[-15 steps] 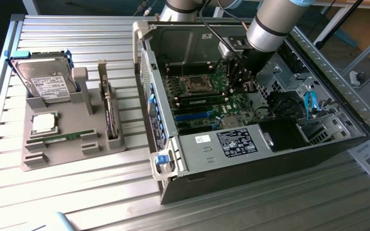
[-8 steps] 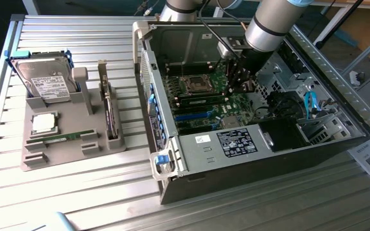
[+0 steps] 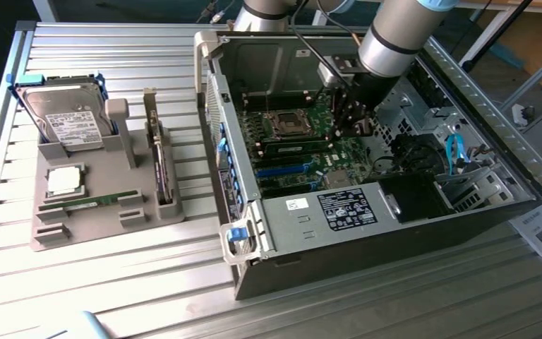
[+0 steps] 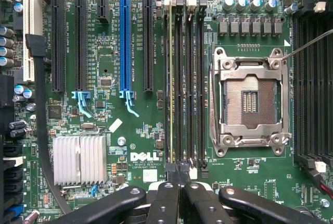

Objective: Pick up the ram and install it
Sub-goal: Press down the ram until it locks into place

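Note:
A ram stick (image 4: 171, 78) stands edge-on in one of the black memory slots, beside the empty processor socket (image 4: 250, 101) on the green motherboard (image 4: 109, 52). My gripper (image 4: 179, 178) is shut, and its tips hover at one end of those slots, just off the stick's end. I cannot tell whether they touch it. In the exterior view the gripper (image 3: 354, 131) reaches down into the open computer case (image 3: 252, 219) over the motherboard. Another green ram stick (image 3: 92, 203) lies in the grey holder (image 3: 92, 229) at the exterior view's left.
The grey holder also carries a hard drive (image 3: 68, 120), a square silver processor (image 3: 65, 180) and an upright expansion card (image 3: 163, 166). Inside the case sit a finned heatsink (image 4: 79, 159), blue and black card slots (image 4: 125, 41) and loose cables (image 3: 454, 152). The case walls close in around the arm.

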{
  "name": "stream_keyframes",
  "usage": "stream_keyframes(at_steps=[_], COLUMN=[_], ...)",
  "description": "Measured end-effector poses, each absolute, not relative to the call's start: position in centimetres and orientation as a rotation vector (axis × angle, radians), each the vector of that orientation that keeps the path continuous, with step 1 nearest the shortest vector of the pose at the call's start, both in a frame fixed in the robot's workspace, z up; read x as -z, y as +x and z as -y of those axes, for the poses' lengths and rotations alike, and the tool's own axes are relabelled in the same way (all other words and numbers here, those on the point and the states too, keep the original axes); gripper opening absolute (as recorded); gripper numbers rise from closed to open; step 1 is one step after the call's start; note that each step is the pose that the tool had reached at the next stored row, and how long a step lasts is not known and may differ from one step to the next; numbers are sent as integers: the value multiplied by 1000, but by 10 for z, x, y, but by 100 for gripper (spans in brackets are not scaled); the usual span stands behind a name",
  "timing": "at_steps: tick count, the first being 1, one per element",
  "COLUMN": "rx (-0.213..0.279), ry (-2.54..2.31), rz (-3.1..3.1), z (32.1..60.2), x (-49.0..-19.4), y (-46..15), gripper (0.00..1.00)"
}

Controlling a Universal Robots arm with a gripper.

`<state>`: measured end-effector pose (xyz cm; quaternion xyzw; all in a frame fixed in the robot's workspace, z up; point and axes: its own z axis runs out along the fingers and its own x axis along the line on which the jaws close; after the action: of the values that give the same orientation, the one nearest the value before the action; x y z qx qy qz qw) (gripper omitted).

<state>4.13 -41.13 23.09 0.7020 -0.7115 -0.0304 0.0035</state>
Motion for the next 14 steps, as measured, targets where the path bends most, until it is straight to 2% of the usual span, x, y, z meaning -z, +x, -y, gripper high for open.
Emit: stream_keyframes(at_steps=[14], rx=[96], ry=[2200], rz=[2231], z=[411], x=[-238], y=[41], gripper=[10])
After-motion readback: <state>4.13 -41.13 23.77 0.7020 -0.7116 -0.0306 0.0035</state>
